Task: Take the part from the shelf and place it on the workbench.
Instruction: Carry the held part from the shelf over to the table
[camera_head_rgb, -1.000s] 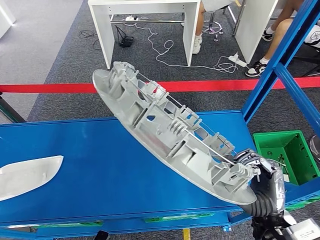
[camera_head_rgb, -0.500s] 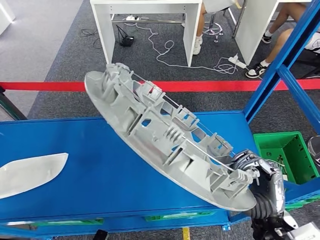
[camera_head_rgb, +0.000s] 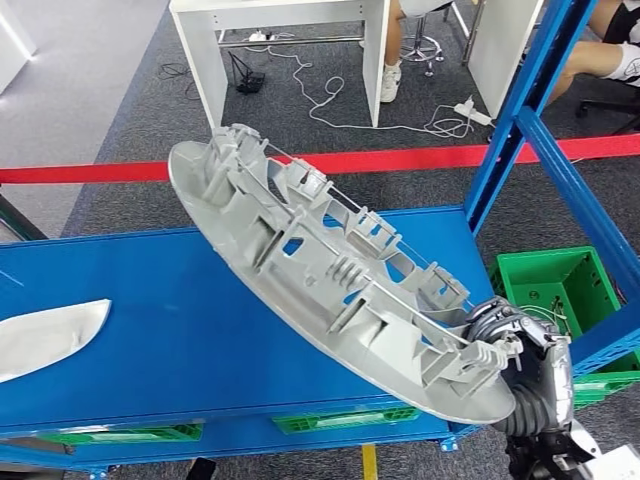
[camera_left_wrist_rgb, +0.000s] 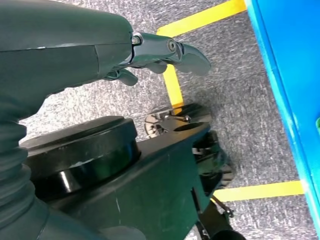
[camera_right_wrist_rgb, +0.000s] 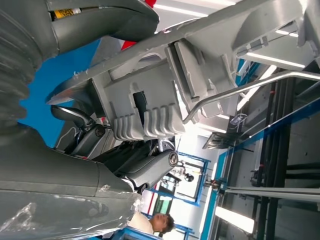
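Right hand (camera_head_rgb: 504, 345) gripped the near end of the long grey ribbed part (camera_head_rgb: 324, 265), fingers (camera_right_wrist_rgb: 151, 170) wrapped around its edge. Part was held tilted above the blue workbench (camera_head_rgb: 189, 330), far end raised, not touching the surface. Left hand (camera_left_wrist_rgb: 166, 50) hung over the floor, fingers extended, holding nothing. Second grey part (camera_head_rgb: 45, 335) lay at the workbench's left end. Green bin (camera_head_rgb: 562, 290) sat beside the blue shelf frame (camera_head_rgb: 528, 90). Beyond: red floor line (camera_head_rgb: 83, 172), white table (camera_head_rgb: 287, 20).

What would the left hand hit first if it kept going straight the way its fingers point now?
Probably the grey carpet floor near the yellow line. The left hand holds nothing, fingers out toward the floor. Depth is unclear; the blue workbench edge lies off to the side.
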